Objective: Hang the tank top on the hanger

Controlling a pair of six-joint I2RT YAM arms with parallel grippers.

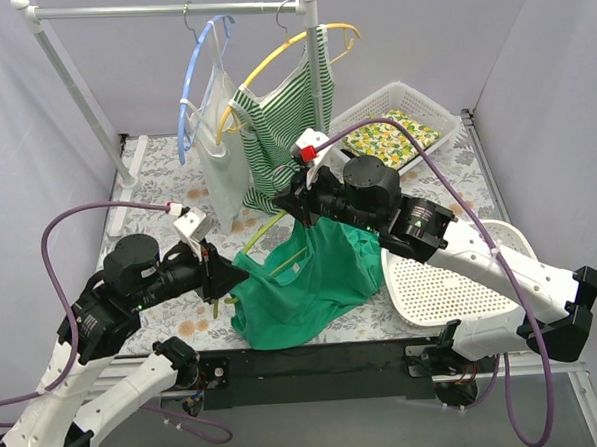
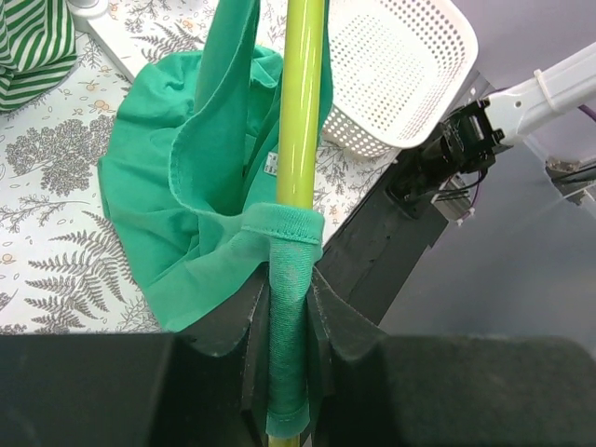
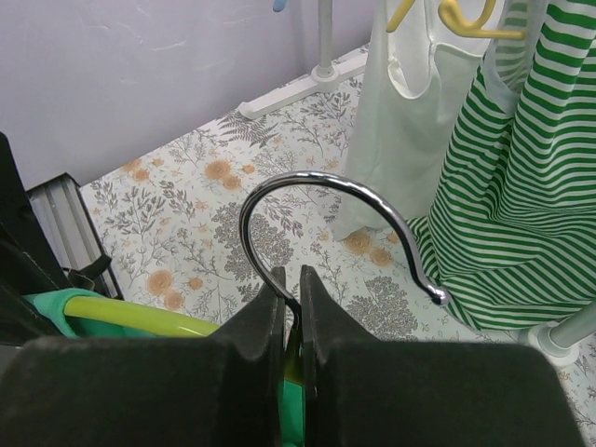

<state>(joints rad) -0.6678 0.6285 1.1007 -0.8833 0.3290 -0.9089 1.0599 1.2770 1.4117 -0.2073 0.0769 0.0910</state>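
Observation:
The emerald-green tank top (image 1: 307,283) hangs from mid-table down to the front edge, partly bunched. The lime hanger (image 1: 270,226) runs through it. My left gripper (image 1: 224,277) is shut on the hanger's arm where a green strap (image 2: 291,279) is wrapped over it; the bare lime arm (image 2: 303,102) runs on beyond the jaws. My right gripper (image 1: 300,205) is shut on the base of the hanger's metal hook (image 3: 326,200), which curves up above the jaws. The lime arm (image 3: 130,315) and green fabric show beside the right fingers.
A clothes rack (image 1: 167,7) at the back carries a white top (image 1: 217,138) on a light-blue hanger and a striped top (image 1: 288,114) on a yellow hanger. A white basket with patterned cloth (image 1: 399,128) stands back right. A white perforated basket (image 1: 451,276) lies at right.

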